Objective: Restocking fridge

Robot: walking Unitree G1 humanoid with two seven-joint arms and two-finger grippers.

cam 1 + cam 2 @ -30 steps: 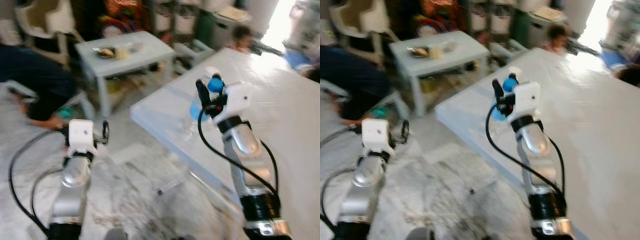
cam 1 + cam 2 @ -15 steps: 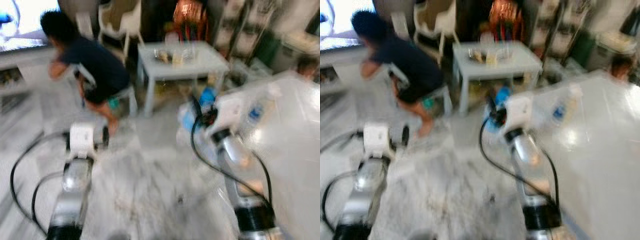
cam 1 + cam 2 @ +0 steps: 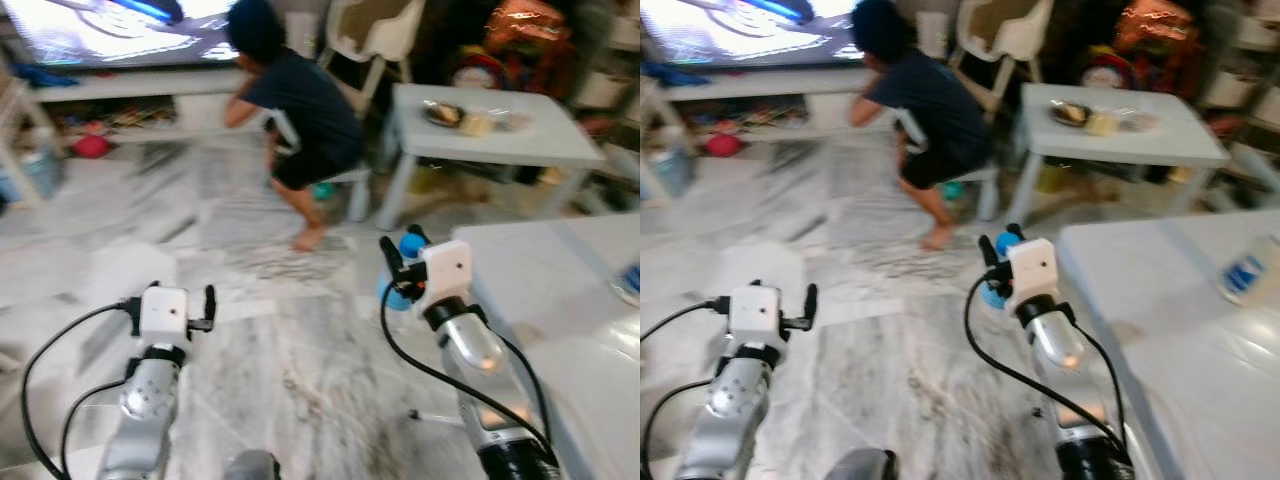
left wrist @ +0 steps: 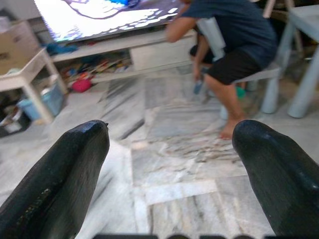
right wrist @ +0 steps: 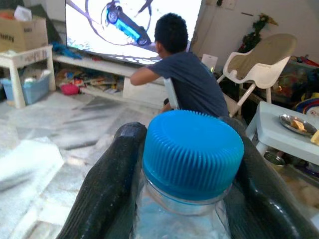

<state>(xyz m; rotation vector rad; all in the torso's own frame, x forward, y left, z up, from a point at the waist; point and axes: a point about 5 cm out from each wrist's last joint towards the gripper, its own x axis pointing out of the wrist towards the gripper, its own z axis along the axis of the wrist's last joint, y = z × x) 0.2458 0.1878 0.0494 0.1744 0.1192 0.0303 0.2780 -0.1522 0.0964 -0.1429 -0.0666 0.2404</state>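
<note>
My right gripper is shut on a clear plastic bottle with a blue cap, held upright above the marble floor, just left of the white table's corner. In the right wrist view its black fingers press the bottle's neck from both sides. My left gripper is held out low over the floor, open, with nothing between its fingers.
A person squats on a small stool ahead, facing a large TV. A pale low table with dishes stands at back right. The big white table runs along my right, with another bottle on it.
The camera has swung left, from the white table to the room with the TV and the person. Both arms have moved and are lower; the bottle stays in the right gripper.
</note>
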